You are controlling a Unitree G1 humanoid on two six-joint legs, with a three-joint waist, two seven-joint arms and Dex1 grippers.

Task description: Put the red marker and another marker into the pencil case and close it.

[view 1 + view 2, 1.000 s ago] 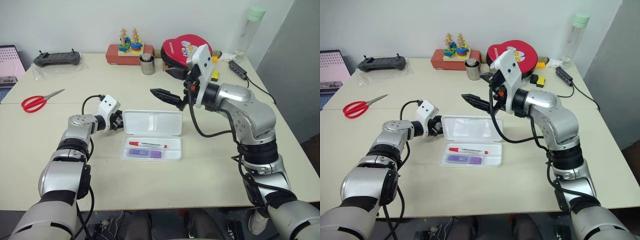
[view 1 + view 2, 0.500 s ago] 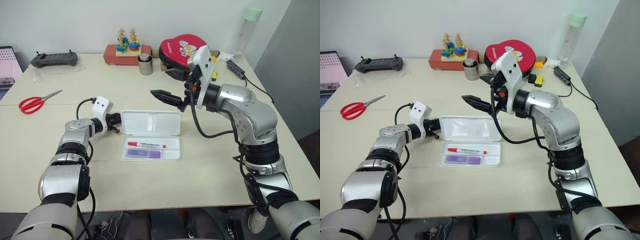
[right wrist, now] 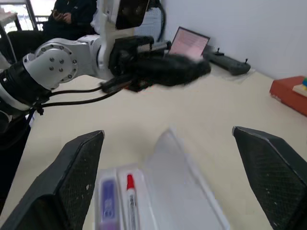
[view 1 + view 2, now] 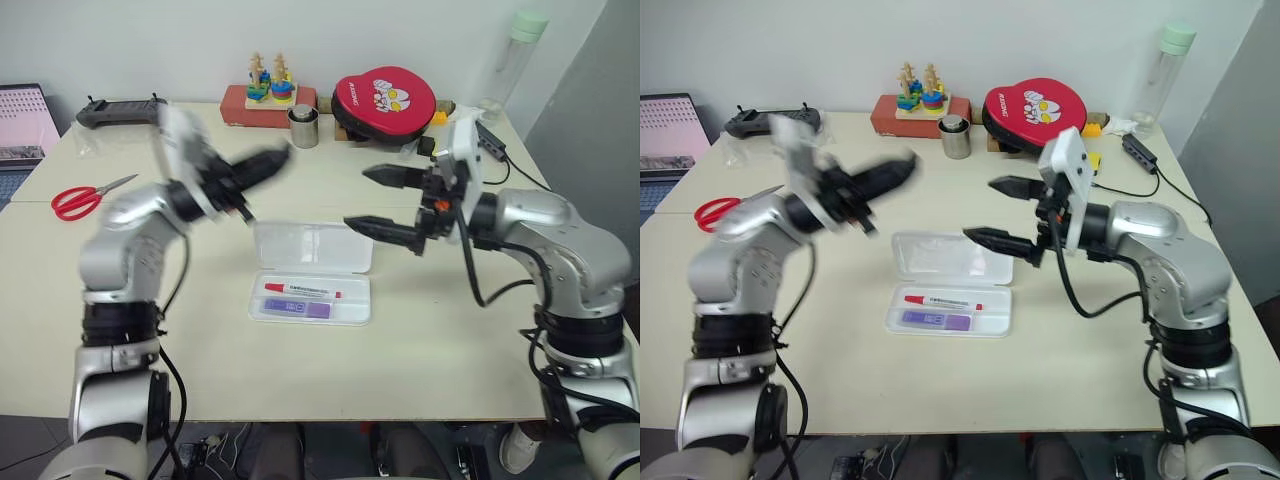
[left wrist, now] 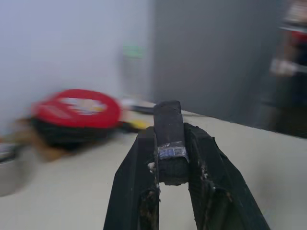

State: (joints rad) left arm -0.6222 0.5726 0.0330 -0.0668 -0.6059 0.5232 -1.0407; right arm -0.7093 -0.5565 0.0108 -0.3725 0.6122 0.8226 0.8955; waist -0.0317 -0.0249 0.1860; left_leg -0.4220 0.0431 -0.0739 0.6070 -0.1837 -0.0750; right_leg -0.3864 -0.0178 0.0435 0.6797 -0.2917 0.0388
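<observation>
The white pencil case (image 4: 312,248) lies open on the table, its lid flat behind the tray. In the tray, the red marker (image 4: 300,290) lies next to the lilac marker (image 4: 297,308); both also appear in the right wrist view, red marker (image 3: 131,203) and lilac marker (image 3: 108,206). My left gripper (image 4: 272,160) is raised above the table, left of and behind the case, pointing right, shut and holding a small black thing. My right gripper (image 4: 356,198) hovers open above the lid's right end, pointing left, with nothing between its fingers (image 3: 72,177).
Red scissors (image 4: 80,200) lie at the left. Along the back stand a controller (image 4: 120,110), a wooden stacking toy (image 4: 268,92), a metal cup (image 4: 303,127), a red round pad (image 4: 385,97) and a bottle (image 4: 520,50). A laptop (image 4: 20,120) sits far left.
My left gripper has shut, left the lid's left edge and swung up and to the right. My right gripper has drawn back to the right and sits a little lower. The camera has shifted.
</observation>
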